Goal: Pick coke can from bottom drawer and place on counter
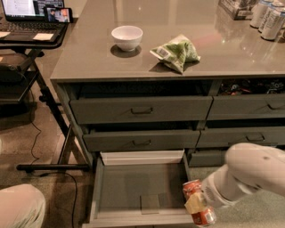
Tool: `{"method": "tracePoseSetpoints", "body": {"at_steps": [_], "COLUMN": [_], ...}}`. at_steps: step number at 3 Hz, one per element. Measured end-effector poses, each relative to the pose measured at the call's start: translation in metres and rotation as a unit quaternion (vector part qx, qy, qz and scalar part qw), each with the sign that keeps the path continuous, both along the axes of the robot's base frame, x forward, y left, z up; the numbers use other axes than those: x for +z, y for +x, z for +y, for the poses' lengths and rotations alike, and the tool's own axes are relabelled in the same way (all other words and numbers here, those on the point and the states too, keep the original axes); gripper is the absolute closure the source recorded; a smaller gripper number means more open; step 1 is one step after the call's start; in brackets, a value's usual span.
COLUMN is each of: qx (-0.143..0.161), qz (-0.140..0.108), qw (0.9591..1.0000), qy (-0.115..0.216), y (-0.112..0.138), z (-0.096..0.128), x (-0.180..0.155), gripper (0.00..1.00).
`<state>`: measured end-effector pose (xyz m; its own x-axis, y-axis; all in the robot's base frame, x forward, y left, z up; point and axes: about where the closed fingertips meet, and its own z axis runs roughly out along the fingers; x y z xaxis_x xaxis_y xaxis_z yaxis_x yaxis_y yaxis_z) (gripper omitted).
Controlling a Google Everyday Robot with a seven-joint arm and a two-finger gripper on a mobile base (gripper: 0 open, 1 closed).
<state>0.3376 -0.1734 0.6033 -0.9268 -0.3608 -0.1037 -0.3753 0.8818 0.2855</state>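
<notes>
Coke can (203, 216) hangs tilted at the right front corner of the open bottom drawer (133, 185), its silver top leaning up and to the left, its red body low against the bottom edge of the view; it sits over the drawer's right wall rather than on the grey floor. The gripper (196, 204) is clamped on the can's middle, with one pale tan finger pad (192, 205) pressed across the red side; the white arm (249, 173) reaches in from the right, low in front of the cabinet.

The bottom drawer is pulled well out; its grey floor shows only a small darker square patch (149, 204) near the front, and its whitish back panel (141, 157) stands at the rear, just under the drawer above. Two shallower handled drawers (141, 110) are stacked above it, both slightly ajar.

The counter (98, 62) spreads glossy and grey-brown over the cabinet; on it a white bowl (127, 37) stands near the left, and a green snack bag (177, 52) lies just to its right, apart from the bowl; pale silver-white cans (267, 18) cluster at the far right corner, well away from both.

To the left, a black desk (26, 39) carries a laptop (26, 11) with a lit screen; a pale rounded shape (20, 207) fills the lower left corner, and I cannot tell what it is.
</notes>
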Motion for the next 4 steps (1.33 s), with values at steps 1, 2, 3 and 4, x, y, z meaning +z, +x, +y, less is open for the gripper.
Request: {"method": "tracePoseSetpoints", "body": {"at_steps": [1,2,3,4], "qx": [0.009,0.010,0.017,0.066], "qz": [-0.046,-0.047,-0.080,-0.144], "qw": [0.9989,0.9988,0.9967,0.9873], "qy": [-0.004,-0.005,0.003,0.006], "y": [-0.005,-0.005,0.013,0.038], "z": [-0.009,-0.009,-0.003,0.035], "x": [0.033,0.033,0.050,0.089], "gripper": [1.00,1.00,1.00,1.00]}}
